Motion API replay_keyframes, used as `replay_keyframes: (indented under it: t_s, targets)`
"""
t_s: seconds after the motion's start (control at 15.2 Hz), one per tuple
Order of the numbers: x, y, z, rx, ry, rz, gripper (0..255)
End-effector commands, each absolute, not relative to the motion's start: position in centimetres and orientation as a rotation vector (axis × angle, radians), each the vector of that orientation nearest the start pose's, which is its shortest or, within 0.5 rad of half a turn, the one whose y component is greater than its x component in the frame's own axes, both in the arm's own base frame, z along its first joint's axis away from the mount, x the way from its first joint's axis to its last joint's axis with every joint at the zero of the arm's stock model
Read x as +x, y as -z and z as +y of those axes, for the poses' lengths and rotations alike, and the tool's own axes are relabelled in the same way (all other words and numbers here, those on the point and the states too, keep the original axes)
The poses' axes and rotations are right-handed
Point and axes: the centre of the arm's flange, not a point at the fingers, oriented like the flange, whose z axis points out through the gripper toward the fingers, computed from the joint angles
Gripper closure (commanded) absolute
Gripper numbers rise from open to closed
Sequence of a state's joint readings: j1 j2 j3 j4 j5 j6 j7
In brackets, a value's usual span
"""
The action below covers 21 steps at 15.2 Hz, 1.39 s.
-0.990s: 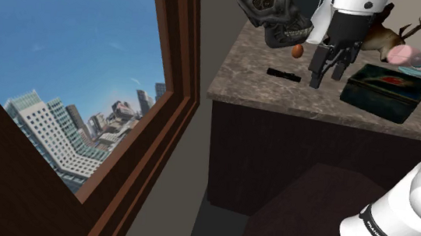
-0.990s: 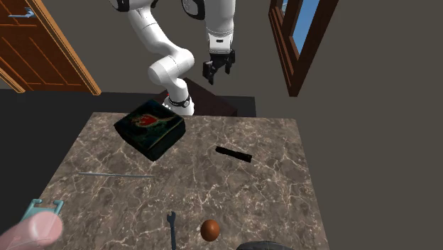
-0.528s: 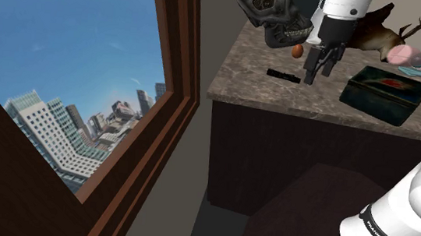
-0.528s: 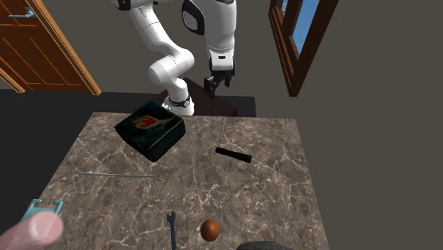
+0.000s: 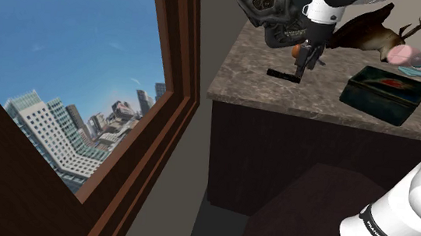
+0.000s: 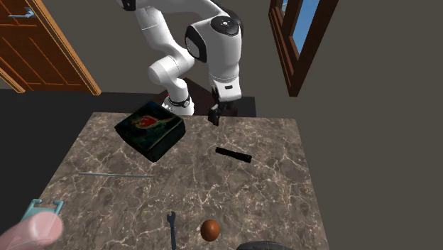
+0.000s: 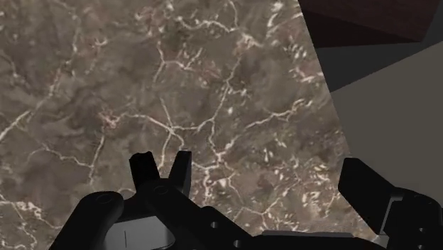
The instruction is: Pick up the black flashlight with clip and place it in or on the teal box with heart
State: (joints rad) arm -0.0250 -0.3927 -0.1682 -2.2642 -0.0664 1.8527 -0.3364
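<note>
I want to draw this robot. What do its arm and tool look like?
The arm is made of fat, rounded white tubes with dark joints. Its tool is all black and two-fingered. Near the base, a black band carries white letters.

Overall: we see even, moderate light on the brown veined marble countertop (image 7: 177, 85) under the all-black two-finger gripper (image 7: 259, 170).
Brightest: the blue-sky window (image 5: 73, 62) in its brown wooden frame, well apart from the gripper.
Dimmest: the dark cabinet front (image 5: 291, 159) below the gripper.
Sheen: we note faint gloss on the dark teal heart-lidded box (image 6: 150, 129) beside it.
</note>
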Motion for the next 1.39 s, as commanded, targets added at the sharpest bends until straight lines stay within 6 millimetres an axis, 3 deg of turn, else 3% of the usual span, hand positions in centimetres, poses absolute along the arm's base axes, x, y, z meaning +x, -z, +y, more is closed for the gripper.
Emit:
replay_keyframes:
  t_s: [0.0, 0.53, 0.99, 1.32]
  targets:
    - [44.3, -50.3, -10.5, -3.120, -0.028, -0.340, 0]
    - [52.8, -47.3, -15.4, -3.094, -0.004, -0.577, 0]
    - [52.8, -43.6, -15.5, -3.094, -0.004, -0.577, 0]
    - [52.8, -43.3, -15.5, -3.094, -0.004, -0.577, 0]
